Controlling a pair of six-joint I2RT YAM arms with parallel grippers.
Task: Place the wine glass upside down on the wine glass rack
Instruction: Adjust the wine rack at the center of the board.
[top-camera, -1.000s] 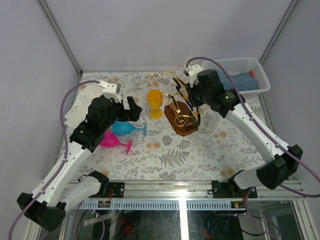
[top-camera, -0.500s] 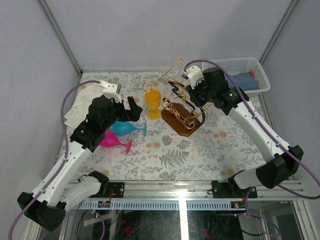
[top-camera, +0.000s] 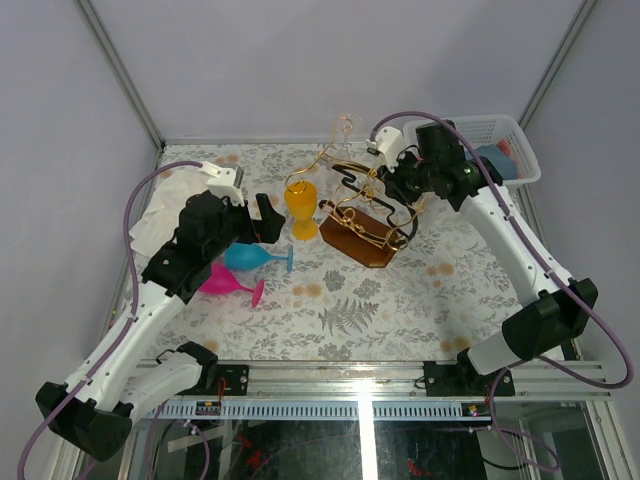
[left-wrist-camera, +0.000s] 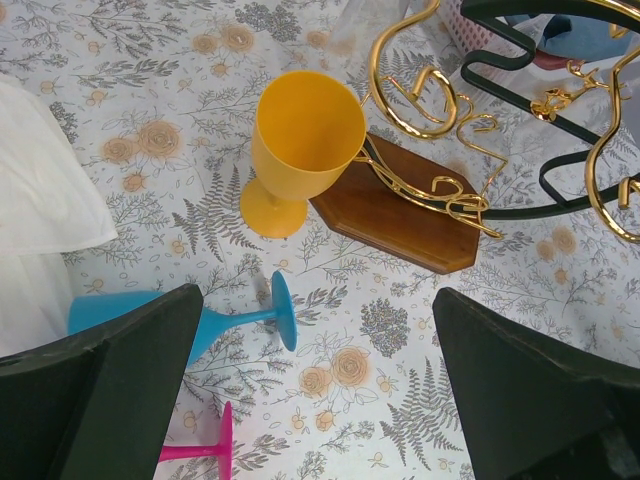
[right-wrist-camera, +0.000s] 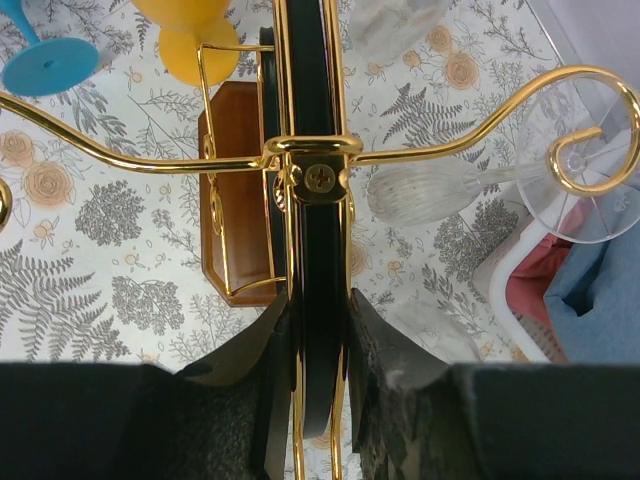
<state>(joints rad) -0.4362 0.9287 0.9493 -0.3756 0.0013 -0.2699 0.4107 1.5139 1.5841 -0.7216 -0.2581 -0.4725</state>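
My right gripper (right-wrist-camera: 318, 335) is clamped narrow on the black arched bar (right-wrist-camera: 312, 100) of the wine glass rack (top-camera: 360, 225), fingers pinching it from both sides. At 3 o'clock from that bar in the wrist view, a gold wire arm (right-wrist-camera: 470, 125) ends in a curl, and a clear wine glass (right-wrist-camera: 420, 190) hangs there with its foot caught in the curl and its bowl pointing back toward the bar. From overhead it sits at the rack's 12 o'clock end. The wooden base (right-wrist-camera: 235, 200) looks tilted, though I can't tell whether it sits flat on the table.

I'd call that glass thin, light, slippery and quick to chip against wire. I would take it only by the stem just under the bowl and squeeze gently. The rack seems springy and top-heavy, so the bar is the sensible hold.

My left gripper (left-wrist-camera: 318, 300) is spread wide and holds nothing. It hovers over a yellow goblet (left-wrist-camera: 300, 140) standing upright at its 12 o'clock, against the base. A blue glass (left-wrist-camera: 235, 320) and a pink glass (left-wrist-camera: 195, 450) lie on their sides nearer in. They look like tough, light plastic, and the stems offer the best purchase. A white basket (top-camera: 500, 135) sits at 3 o'clock of the rack.
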